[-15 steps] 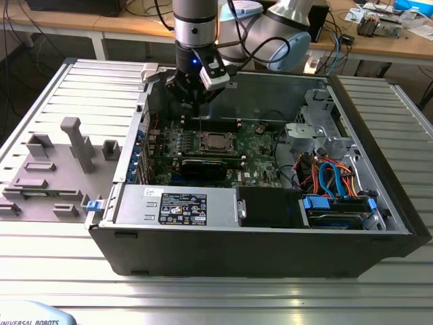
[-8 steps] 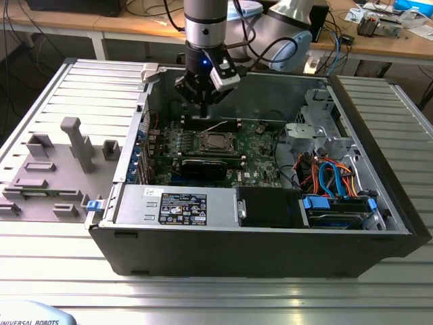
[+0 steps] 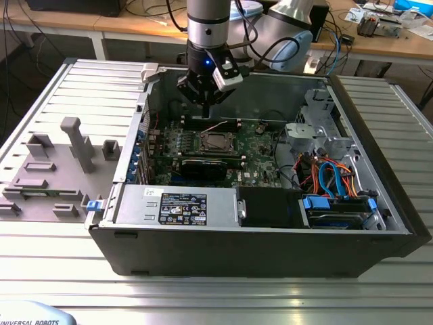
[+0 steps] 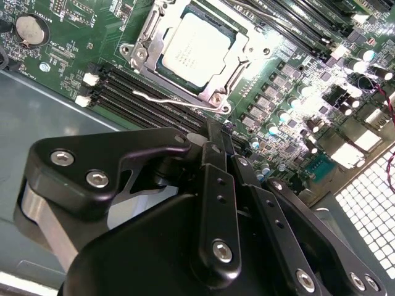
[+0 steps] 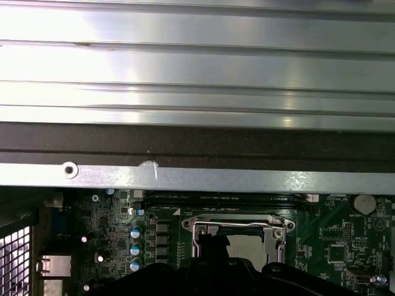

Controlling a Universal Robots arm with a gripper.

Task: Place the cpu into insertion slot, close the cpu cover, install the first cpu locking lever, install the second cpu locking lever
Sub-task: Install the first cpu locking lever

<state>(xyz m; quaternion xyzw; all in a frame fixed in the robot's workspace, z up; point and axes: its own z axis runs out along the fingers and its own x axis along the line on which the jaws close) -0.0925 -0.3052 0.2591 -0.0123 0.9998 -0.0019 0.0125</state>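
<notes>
Inspection of the open computer case on the ribbed metal counter. My jaws are drawn narrow, the fingertips together, and they hold nothing. In the exterior view they hang inside the case above the green board, near the socket on its far side. In the second wrist view the tips are over the black memory slots, just beside a corner of the socket.

The chip is seated in the socket, lying flat with its silver-grey top up. The cover is down over it (the chip's top shows through the window in the frame). A thin wire lever stands raised from the socket's corner on the memory-slot side, not hooked. In the first wrist view the same wire lever crosses the socket's far edge.
</notes>
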